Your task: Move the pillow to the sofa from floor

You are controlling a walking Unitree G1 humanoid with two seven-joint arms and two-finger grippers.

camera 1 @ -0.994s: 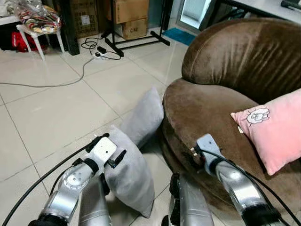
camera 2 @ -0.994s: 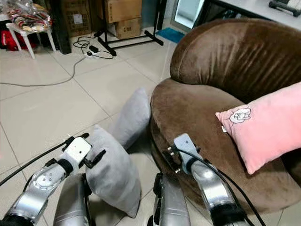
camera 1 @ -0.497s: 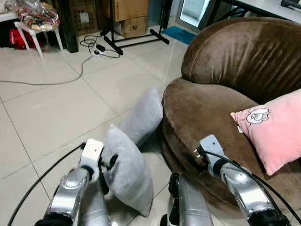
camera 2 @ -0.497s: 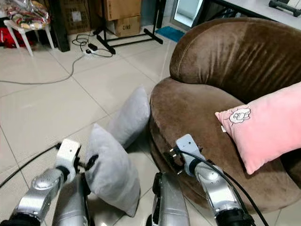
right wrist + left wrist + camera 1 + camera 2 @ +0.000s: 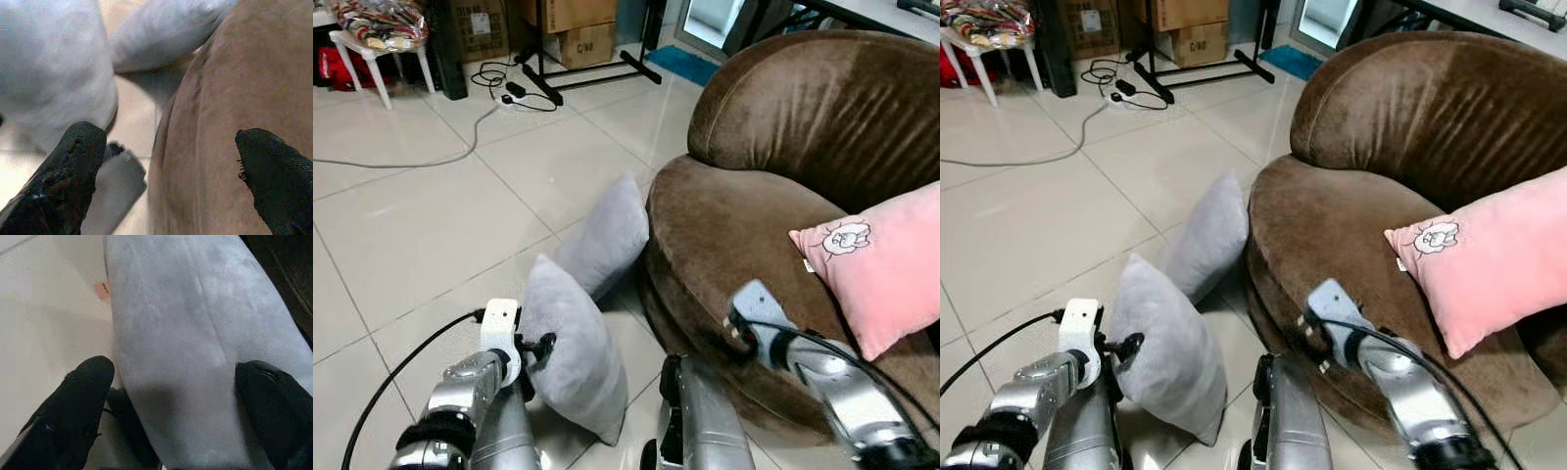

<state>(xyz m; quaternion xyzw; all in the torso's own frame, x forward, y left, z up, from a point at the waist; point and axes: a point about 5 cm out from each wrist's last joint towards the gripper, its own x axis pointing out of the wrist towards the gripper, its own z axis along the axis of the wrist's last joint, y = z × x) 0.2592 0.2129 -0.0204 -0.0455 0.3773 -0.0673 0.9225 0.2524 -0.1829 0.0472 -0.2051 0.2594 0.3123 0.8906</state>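
The left hand (image 5: 536, 349) is at the near left, its two black fingers (image 5: 80, 406) spread open on either side of the edge of a grey pillow (image 5: 571, 345). In the left wrist view the pillow fills the gap between the fingers, though whether the pads touch the fabric cannot be told. This near pillow stands upright on the tiled floor (image 5: 431, 225), just in front of the robot's silver legs (image 5: 700, 421).

A second grey pillow (image 5: 607, 235) stands a little farther off, leaning against the near left edge of the sofa (image 5: 734, 225) and close behind the first pillow.

The right hand (image 5: 171, 171) is at the near right, over the front edge of the sofa seat. Its fingers (image 5: 73, 171) are wide open and hold nothing; the right wrist view looks along them at the brown seat edge, with the grey pillows pale and blurred beyond.

The sofa is round, brown and velvety, with a high curved back on the far right. A pink pillow (image 5: 881, 264) with a small cartoon animal printed on it rests on the seat at the right.

At the far left, a cable (image 5: 401, 162) trails across the floor to a power strip (image 5: 519, 93). Behind it are cardboard boxes (image 5: 582, 39), a black stand (image 5: 592, 73) and a white stool (image 5: 372, 54) piled with things.
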